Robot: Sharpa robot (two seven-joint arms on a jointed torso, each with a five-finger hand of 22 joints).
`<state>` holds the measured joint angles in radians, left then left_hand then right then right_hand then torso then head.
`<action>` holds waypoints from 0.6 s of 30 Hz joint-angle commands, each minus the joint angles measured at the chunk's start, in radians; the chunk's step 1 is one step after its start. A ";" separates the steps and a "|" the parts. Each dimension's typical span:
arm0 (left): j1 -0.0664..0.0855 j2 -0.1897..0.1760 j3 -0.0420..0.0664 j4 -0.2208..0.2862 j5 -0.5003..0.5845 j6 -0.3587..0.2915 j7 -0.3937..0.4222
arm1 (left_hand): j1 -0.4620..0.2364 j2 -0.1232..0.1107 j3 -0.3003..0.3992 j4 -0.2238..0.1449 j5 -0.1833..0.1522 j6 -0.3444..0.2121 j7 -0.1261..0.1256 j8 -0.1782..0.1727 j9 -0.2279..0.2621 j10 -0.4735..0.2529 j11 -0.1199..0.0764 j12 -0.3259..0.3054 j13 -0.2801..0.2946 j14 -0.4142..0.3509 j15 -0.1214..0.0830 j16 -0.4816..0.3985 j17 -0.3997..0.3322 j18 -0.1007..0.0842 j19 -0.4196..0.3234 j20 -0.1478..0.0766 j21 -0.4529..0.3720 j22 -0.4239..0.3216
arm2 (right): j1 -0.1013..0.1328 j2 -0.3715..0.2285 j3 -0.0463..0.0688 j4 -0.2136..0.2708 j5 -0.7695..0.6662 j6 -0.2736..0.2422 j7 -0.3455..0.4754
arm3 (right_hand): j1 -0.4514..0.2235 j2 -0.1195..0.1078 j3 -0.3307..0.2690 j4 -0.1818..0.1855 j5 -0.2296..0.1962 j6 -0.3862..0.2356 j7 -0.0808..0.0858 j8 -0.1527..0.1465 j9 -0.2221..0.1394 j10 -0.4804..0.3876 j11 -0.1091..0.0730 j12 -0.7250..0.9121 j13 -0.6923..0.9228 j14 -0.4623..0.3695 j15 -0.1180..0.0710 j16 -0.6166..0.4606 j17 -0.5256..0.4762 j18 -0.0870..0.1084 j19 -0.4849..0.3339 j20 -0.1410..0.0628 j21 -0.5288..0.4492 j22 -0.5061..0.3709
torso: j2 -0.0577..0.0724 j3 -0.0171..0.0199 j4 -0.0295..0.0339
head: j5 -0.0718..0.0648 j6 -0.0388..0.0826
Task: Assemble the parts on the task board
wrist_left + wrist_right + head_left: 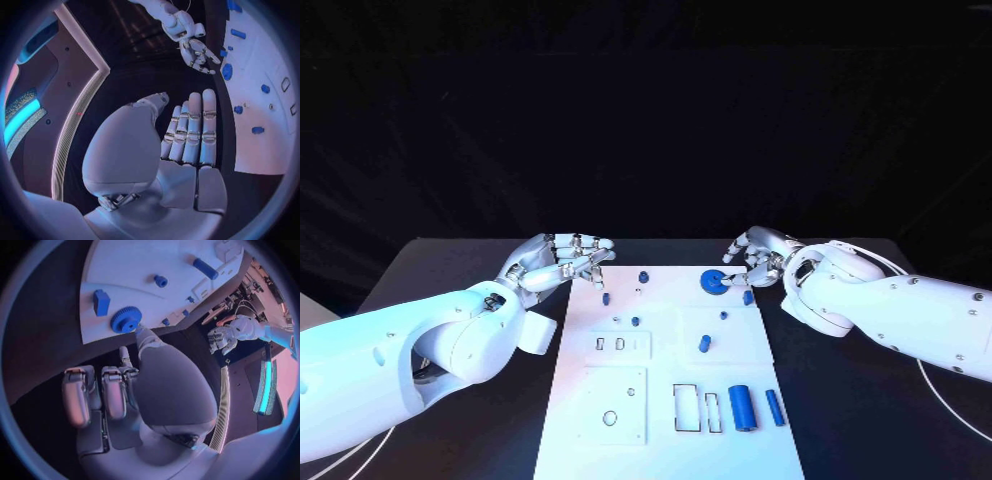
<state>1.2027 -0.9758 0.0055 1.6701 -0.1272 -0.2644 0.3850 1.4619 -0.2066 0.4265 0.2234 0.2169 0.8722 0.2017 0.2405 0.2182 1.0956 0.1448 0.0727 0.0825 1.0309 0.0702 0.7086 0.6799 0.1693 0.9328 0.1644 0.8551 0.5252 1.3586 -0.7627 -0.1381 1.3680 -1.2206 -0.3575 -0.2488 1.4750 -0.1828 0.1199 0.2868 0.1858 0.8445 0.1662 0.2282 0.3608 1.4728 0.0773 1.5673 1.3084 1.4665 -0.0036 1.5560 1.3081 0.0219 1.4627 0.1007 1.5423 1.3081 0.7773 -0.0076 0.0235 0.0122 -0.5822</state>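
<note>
The white task board (pixel 668 390) lies in the middle of the black table (pixel 444 270), with a blue gear (pixel 713 282) near its far right corner and 2 blue cylinders (pixel 757 408) at its near right. The right hand (pixel 759 258) hovers just beside the gear, one fingertip (pixel 141 331) at the gear's rim and the other fingers curled, holding nothing. The left hand (pixel 563 260) hangs off the board's far left corner, fingers straight, close together and empty.

The task board (pixel 661 400) is cut off by the head view's bottom edge.
</note>
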 commanded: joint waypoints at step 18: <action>0.001 0.006 0.001 -0.005 0.001 0.023 0.010 | 0.005 0.009 0.008 -0.002 -0.004 -0.001 0.001 -0.002 0.002 -0.001 -0.003 0.004 0.001 -0.008 0.001 0.008 0.001 0.014 -0.011 0.000 0.009 0.002 | -0.027 0.061 -0.003 -0.051 -0.096 -0.031 -0.029 | 0.005 0.009 -0.001 -0.004 0.004 -0.003 -0.001 0.019 0.005 0.098 0.004 0.003 0.262 0.099 0.011 0.007 0.236 -0.020 0.103 0.010 0.021 0.254 | -0.001 -0.0018 -0.0011 | 0.004 -0.010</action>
<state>1.2027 -0.9727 0.0053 1.6641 -0.1274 -0.2617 0.3851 1.4659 -0.2026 0.4306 0.2192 0.2169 0.8722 0.2017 0.2405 0.2190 1.0956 0.1448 0.0726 0.0824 1.0310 0.0702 0.7132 0.6797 0.1693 0.9293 0.1680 0.8617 0.5269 1.3324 -0.7038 -0.1409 1.3190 -1.2541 -0.3702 -0.2673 1.4753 -0.1827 0.1200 0.2868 0.1858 0.8435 0.1673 0.2420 0.3648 1.4690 0.0811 1.5672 1.3082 1.4664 0.0034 1.5571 1.3079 0.0220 1.4661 0.1042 1.5589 1.3078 0.7767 -0.0091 0.0229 0.0161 -0.5915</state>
